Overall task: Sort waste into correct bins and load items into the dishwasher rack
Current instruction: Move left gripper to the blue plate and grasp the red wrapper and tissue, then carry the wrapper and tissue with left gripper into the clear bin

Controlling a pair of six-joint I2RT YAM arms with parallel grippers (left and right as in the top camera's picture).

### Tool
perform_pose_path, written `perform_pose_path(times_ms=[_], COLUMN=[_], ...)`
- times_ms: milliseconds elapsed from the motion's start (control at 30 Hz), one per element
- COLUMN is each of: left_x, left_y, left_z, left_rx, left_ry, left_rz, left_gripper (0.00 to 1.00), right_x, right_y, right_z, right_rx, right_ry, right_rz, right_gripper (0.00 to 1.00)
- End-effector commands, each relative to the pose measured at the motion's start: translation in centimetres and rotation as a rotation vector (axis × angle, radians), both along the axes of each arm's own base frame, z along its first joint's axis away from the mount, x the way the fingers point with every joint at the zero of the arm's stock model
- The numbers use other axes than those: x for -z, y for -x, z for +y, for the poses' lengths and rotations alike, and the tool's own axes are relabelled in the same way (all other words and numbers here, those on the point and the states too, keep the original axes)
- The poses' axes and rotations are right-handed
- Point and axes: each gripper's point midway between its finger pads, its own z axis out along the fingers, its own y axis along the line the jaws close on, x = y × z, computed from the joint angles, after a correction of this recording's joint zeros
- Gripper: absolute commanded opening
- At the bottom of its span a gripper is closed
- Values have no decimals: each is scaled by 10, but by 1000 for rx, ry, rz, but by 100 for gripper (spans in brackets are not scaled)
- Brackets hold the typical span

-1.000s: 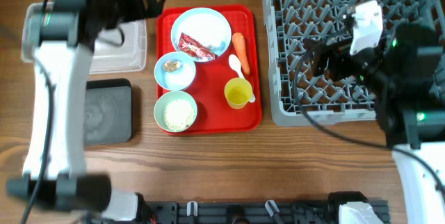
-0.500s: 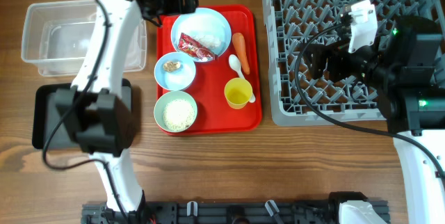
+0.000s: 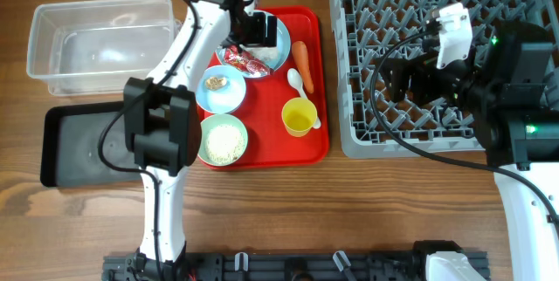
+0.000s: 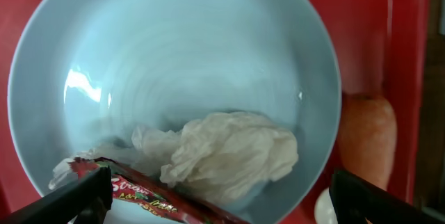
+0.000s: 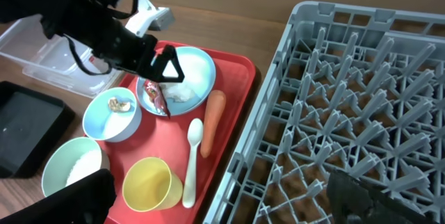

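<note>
My left pincer [image 4: 219, 182] hangs over the pale blue plate [image 4: 174, 50] on the red serving tray [image 3: 310, 146]. Its jaws are spread wide and hold nothing. The white tissue [image 4: 229, 151] and red wrapper [image 4: 146, 196] lie on the plate's near side, between my fingers. One fingertip is just beside the wrapper's end; I cannot tell if it touches.

I judge I am here because the waste must come off before the plate can go in the rack. The clear tub [image 3: 105, 37] and black tray [image 3: 87, 146] sit on the worktop left of the serving tray, in this arm's reach. The carrot [image 4: 365, 137] lies just beside the plate, untouched.

My right pincer [image 5: 219, 203] is also wide open and empty. It waits above the grey rack [image 3: 410, 2], well apart from the left arm, likely to keep out of its way.
</note>
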Motion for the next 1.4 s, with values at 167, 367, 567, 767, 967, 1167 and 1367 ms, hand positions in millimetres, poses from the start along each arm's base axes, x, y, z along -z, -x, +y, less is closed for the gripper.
perform_pose_path(times_ms=[167,367,567,767,967,1167,1367], left_x=[28,41,56,55,54,29,-46], left_y=[-6,-5,-7,-12,-16,-32,-45], left_z=[13,12,12,10,9,9,15], left_rx=[-242,-243,-243,-243,-244,-252,-269], left_ry=[-22,-29,-32,-23,-17,26,104], left_rz=[43,61,70,49,34,-28,-124], left_gripper=[100,100,97,33,4,4,4], right_x=[-8,-7,-7,-7,-7,-7,-7], right_y=[0,0,1,1,1,1,1], right_z=[3,3,3,3,3,3,3], right_rx=[-12,-12,-12,-12,-12,-12,-12], right_ry=[-20,-20,-20,-20,-20,-20,-20], right_rz=[-8,-2,-1,1,2,2,0], right_gripper=[100,100,100,100,100,100,100])
